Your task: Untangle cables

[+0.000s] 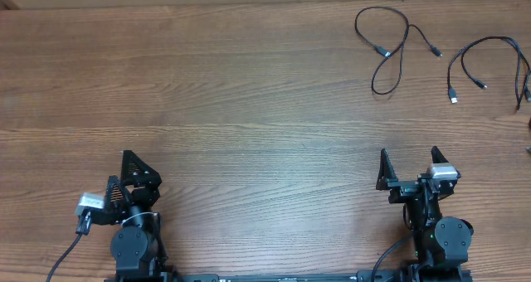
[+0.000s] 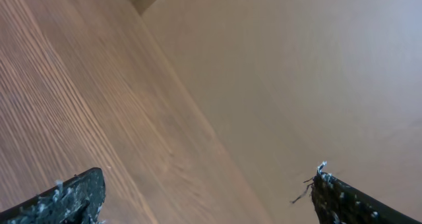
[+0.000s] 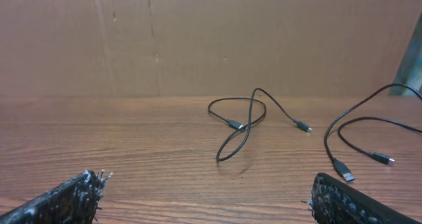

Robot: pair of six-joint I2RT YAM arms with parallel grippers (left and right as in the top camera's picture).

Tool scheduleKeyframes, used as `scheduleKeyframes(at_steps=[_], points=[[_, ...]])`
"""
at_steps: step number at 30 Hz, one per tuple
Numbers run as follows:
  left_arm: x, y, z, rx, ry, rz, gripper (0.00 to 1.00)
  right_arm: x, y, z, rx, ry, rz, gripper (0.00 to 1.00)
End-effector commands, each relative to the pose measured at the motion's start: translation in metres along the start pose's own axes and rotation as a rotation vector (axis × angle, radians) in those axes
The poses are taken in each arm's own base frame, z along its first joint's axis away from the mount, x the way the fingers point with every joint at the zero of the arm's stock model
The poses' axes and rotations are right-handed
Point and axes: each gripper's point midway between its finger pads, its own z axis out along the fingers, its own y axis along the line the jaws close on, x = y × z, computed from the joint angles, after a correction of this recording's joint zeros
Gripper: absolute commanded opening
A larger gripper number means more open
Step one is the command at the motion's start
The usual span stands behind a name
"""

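Two thin black cables lie apart at the far right of the table. One cable (image 1: 390, 46) forms a crossed loop with small plug ends; it shows in the right wrist view (image 3: 244, 122). The other cable (image 1: 489, 58) curves to its right, with a silvery plug tip (image 1: 454, 97), also in the right wrist view (image 3: 359, 128). My right gripper (image 1: 409, 167) is open and empty near the front edge, well short of the cables. My left gripper (image 1: 133, 170) is open and empty at the front left; its view (image 2: 208, 197) shows only bare wood and wall.
The wooden table (image 1: 232, 108) runs to a brown cardboard wall (image 3: 211, 39) at the back. Another dark cord end (image 1: 524, 87) sits at the right edge. Both arm bases stand at the front edge.
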Motion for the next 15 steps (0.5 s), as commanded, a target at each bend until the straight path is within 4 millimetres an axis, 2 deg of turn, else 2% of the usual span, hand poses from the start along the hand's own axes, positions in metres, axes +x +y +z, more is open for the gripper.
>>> scheduleKeyframes(at_steps=[1, 5, 15], points=[[0.004, 0.004, 0.000, -0.008, 0.018, 0.185, 0.99, 0.001, -0.001, 0.000, 0.003, -0.008, -0.005, 1.00], [0.013, 0.015, 0.000, -0.048, 0.056, 0.213, 1.00, 0.001, -0.001, 0.000, 0.004, -0.008, -0.005, 1.00], [0.013, 0.015, 0.000, -0.047, 0.055, 0.213, 1.00, 0.001, -0.001, 0.000, 0.004, -0.008, -0.005, 1.00]])
